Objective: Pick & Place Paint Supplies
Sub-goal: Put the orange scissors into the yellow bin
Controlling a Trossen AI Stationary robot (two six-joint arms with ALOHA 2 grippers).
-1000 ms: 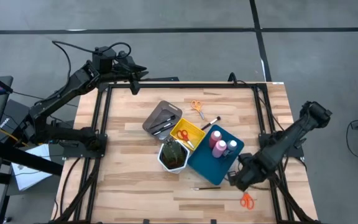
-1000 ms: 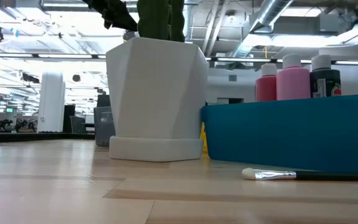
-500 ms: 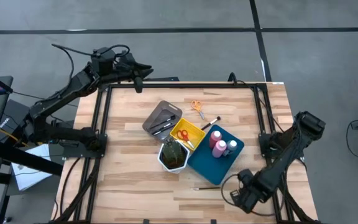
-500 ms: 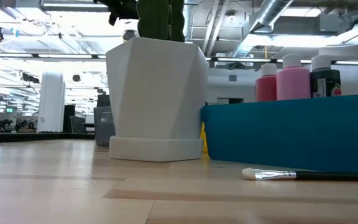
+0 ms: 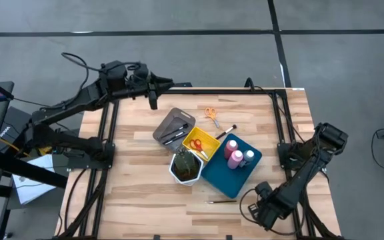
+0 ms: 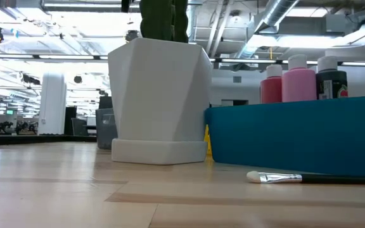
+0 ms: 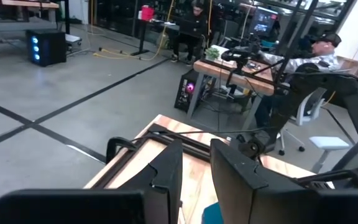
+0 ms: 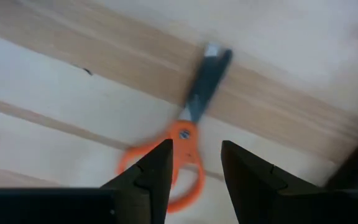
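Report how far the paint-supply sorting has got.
Done: bottles stand in the blue tray, red scissors lie in the yellow tray. In hand: right hand hovers open over orange scissors. Left: brush, second orange scissors. Left hand is moving.

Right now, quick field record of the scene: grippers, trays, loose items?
right gripper: open, low over orange scissors at the table's near right corner, not gripping
left gripper: above the table's far edge, holding nothing
blue tray: two pink bottles, white-capped bottle
yellow tray: red-handled scissors
grey tray: dark brushes
loose on table: orange scissors, second pair, brush, brush
white pot: between the trays
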